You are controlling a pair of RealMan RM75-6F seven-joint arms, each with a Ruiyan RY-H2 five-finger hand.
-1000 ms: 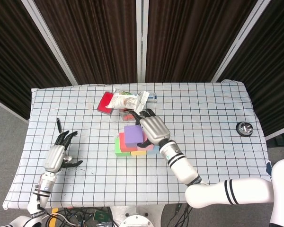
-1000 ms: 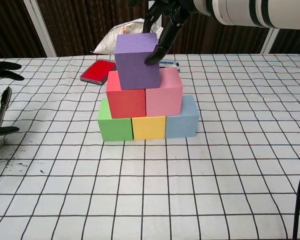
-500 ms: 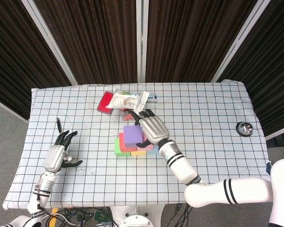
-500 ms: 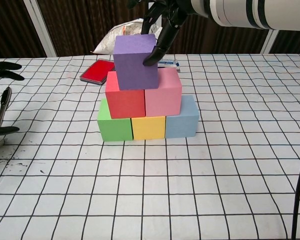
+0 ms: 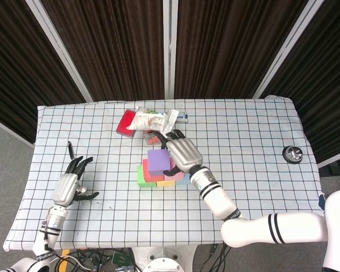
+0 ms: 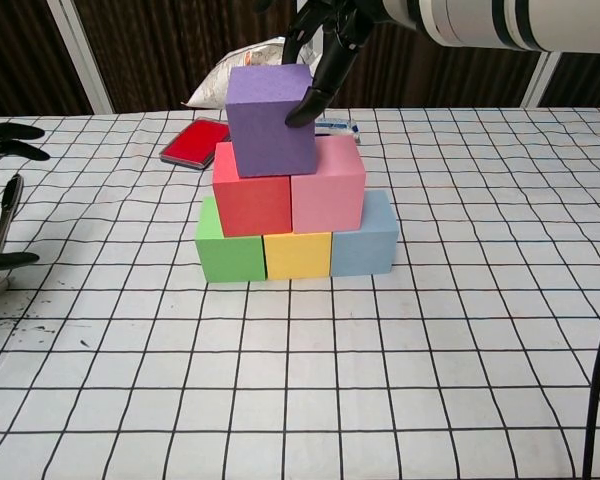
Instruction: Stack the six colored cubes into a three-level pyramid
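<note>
The counter (image 5: 255,130) is draped in a white cloth ruled with a black grid, matte and slightly rippled. At its middle stands the pyramid, matte foam-like cubes with soft edges: a green cube (image 6: 228,247), a yellow cube (image 6: 297,254) and a blue cube (image 6: 365,242) side by side at the base, a red cube (image 6: 252,201) and a pink cube (image 6: 328,189) on them, and a purple cube (image 6: 270,120) on top. The purple cube is the thing the coming move turns on: it sits left of centre, mostly over the red cube and only partly over the pink one, twisted a little against the row below. The right robot hand (image 5: 183,154) lies just beyond it to the right and rear, fingers curved around its far side, one dark fingertip (image 6: 302,110) touching its front face; whether the far side is truly pinched I cannot tell. This hand is by far the nearer; a nudge rightward would probably centre the cube. The left robot hand (image 5: 71,184) rests well apart at the counter's left edge, fingers spread, holding nothing. Behind the pyramid lie a crinkled white plastic bag (image 5: 150,120) and a glossy red flat case (image 6: 196,141); a small metal object (image 5: 293,153) sits far right.
</note>
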